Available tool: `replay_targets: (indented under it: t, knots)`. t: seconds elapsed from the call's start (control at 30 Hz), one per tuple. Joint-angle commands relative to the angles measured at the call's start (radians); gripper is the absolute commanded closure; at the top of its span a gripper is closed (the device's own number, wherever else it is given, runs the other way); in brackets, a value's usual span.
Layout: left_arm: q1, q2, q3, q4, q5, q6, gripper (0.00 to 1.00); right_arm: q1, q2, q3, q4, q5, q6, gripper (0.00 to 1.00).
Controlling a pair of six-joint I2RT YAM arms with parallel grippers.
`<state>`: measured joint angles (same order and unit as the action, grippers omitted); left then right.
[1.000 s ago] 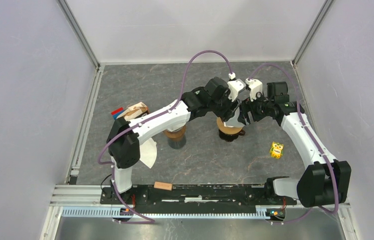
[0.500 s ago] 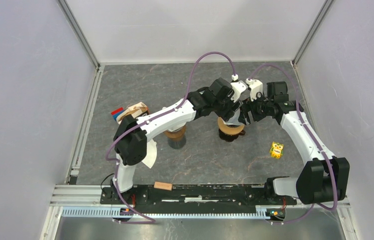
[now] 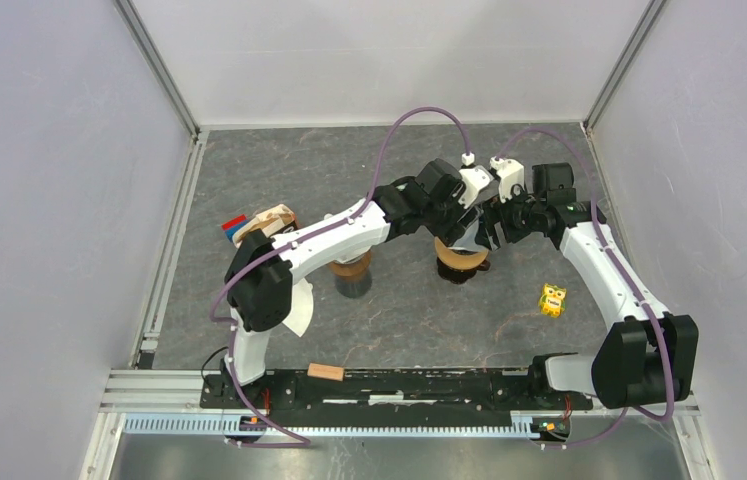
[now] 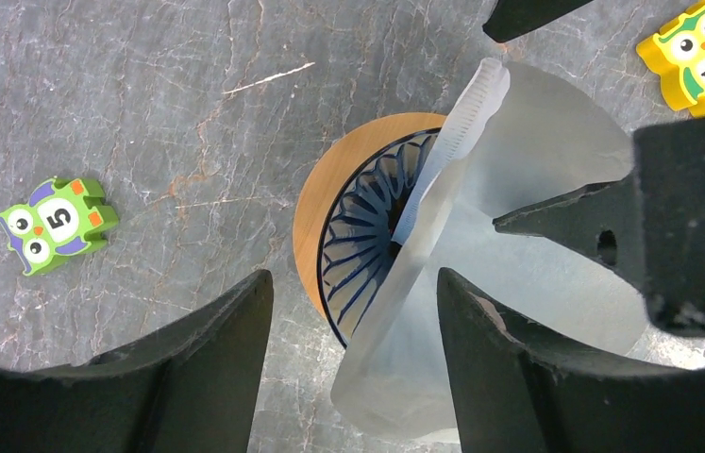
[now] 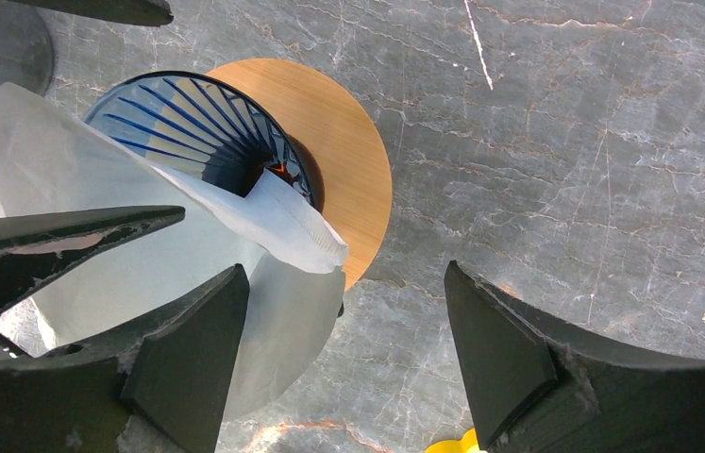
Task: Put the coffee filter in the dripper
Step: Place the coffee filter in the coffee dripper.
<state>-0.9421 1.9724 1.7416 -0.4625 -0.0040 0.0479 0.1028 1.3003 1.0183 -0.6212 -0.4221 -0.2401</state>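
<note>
Hovering over the blue ribbed dripper [image 4: 362, 231], the left gripper [image 4: 353, 278] and right gripper [image 5: 345, 272] both have their jaws spread apart — neither pinches anything. The white coffee filter [image 4: 546, 142] sits crumpled and tilted in the dripper's mouth, spilling over one side.

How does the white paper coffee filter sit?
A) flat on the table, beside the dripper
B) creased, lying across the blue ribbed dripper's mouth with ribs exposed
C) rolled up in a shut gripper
B: the white paper filter lies folded over the blue ribbed dripper, some ribs bare.
</note>
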Motion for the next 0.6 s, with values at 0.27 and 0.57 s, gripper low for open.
replay_targets:
  t: [0.27,0.57]
  knots:
    - [0.018,-0.012,-0.058,0.123,-0.040,-0.005,0.29,0.005,0.015,-0.025,0.057,-0.029,0.013,0.18]
    - [0.026,-0.009,-0.112,0.179,-0.052,0.006,0.29,0.004,0.028,-0.053,0.086,-0.031,0.018,0.18]
